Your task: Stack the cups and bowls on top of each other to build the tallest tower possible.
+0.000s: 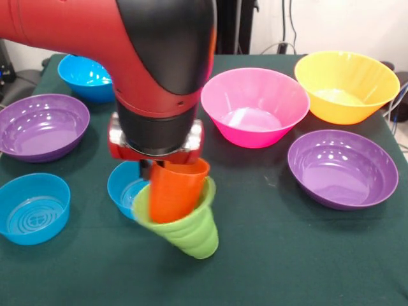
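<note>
The orange cup (177, 190) sits nested in the tilted green cup (188, 231) at mid-table, partly hiding a blue bowl (125, 186). The gripper (156, 167) is closed on the orange cup. No writing is readable.

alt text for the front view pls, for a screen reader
The red and black arm's gripper holds an orange cup nested in a tilted lime green cup over a dark green table. Around them sit three blue bowls, two purple bowls, a pink bowl and a yellow-orange bowl, all unstacked.
</note>
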Robot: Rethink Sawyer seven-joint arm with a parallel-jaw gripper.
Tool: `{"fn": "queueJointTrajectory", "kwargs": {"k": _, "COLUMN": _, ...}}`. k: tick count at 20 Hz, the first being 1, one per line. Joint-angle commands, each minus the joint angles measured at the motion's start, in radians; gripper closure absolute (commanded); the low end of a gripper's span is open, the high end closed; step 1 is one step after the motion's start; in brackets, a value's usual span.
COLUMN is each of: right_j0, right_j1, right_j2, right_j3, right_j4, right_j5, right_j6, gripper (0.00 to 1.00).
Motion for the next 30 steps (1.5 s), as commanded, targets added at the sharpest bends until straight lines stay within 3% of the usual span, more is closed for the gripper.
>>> {"fn": "queueJointTrajectory", "kwargs": {"k": 1, "right_j0": 0.015, "right_j1": -0.025, "right_j2": -0.038, "right_j3": 0.091, "right_j4": -0.081, "right_j5": 0.07, "right_j6": -0.239, "gripper": 1.0}}
{"fn": "queueJointTrajectory", "kwargs": {"k": 10, "right_j0": 0.033, "right_j1": 0.005, "right_j2": -0.038, "right_j3": 0.103, "right_j4": -0.038, "right_j5": 0.051, "right_j6": -0.19, "gripper": 1.0}}
{"fn": "queueJointTrajectory", "kwargs": {"k": 15, "right_j0": 0.034, "right_j1": -0.001, "right_j2": -0.029, "right_j3": 0.163, "right_j4": 0.018, "right_j5": 0.065, "right_j6": -0.13, "gripper": 1.0}}
{"fn": "queueJointTrajectory", "kwargs": {"k": 20, "right_j0": -0.001, "right_j1": -0.024, "right_j2": 0.041, "right_j3": 0.288, "right_j4": 0.135, "right_j5": -0.062, "right_j6": -0.122, "gripper": 1.0}}
{"fn": "queueJointTrajectory", "kwargs": {"k": 23, "right_j0": -0.011, "right_j1": -0.031, "right_j2": 0.066, "right_j3": 0.32, "right_j4": 0.189, "right_j5": -0.074, "right_j6": -0.136, "gripper": 1.0}}
{"fn": "queueJointTrajectory", "kwargs": {"k": 30, "right_j0": -0.012, "right_j1": -0.037, "right_j2": 0.073, "right_j3": 0.346, "right_j4": 0.226, "right_j5": -0.115, "right_j6": -0.153, "gripper": 1.0}}
